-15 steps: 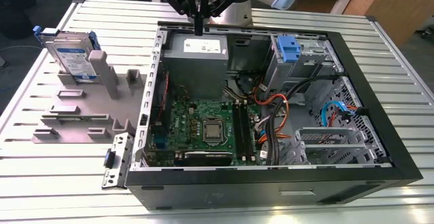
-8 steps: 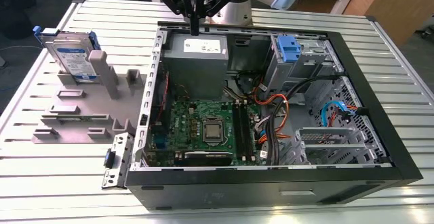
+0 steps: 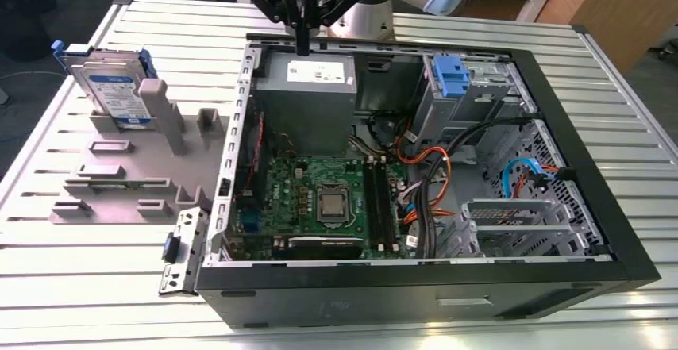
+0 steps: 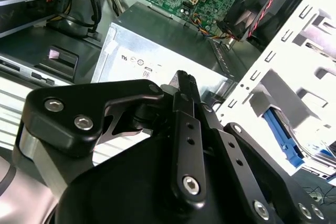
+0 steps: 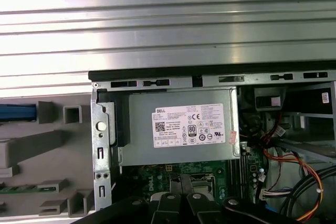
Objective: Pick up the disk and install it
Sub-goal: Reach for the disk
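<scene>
The disk (image 3: 113,82) stands on edge in a grey fixture (image 3: 127,177) on the exterior view's left, outside the computer case (image 3: 424,286). It is silver-grey with a white-and-blue label and blue rails. In the first wrist view a blue edge of the disk (image 5: 18,112) shows beside the fixture. My gripper (image 3: 304,47) hangs over the case's back rim above the power supply, well apart from the disk toward the exterior view's right. In the second wrist view my gripper (image 4: 185,78) has its black fingers pressed together, with nothing between them.
The open case holds a grey power supply box (image 3: 307,88) with a white sticker, a green motherboard (image 3: 317,199), bundled cables (image 3: 434,167) and a blue drive cage bracket (image 3: 449,76). Everything sits on a slatted metal table (image 3: 85,286).
</scene>
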`<state>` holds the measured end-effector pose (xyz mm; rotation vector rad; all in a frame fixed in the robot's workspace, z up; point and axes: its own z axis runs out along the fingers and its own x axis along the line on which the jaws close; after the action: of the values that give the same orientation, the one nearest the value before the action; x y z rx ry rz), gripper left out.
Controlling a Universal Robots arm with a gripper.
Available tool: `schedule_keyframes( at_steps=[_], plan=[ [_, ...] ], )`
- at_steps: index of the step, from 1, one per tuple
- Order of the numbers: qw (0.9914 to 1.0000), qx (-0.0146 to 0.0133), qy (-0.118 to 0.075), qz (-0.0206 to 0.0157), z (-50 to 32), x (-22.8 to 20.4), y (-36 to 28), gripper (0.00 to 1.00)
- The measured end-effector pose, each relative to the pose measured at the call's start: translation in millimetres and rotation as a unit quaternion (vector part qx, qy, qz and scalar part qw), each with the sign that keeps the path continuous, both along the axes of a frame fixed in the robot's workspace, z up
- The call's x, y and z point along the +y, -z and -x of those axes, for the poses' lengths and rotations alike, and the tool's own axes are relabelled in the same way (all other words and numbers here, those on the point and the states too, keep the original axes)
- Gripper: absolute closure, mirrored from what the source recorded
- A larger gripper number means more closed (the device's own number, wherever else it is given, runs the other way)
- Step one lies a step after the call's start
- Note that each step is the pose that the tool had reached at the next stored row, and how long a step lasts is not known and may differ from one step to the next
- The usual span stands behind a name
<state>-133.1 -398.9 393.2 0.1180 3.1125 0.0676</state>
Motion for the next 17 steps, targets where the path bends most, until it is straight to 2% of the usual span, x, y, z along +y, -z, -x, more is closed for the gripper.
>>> schedule_keyframes(
  at_steps=[17],
  plan=[
    [1.0, 0.0, 0.0, 0.0, 5.5, 0.0, 0.0, 0.89]
  ],
)
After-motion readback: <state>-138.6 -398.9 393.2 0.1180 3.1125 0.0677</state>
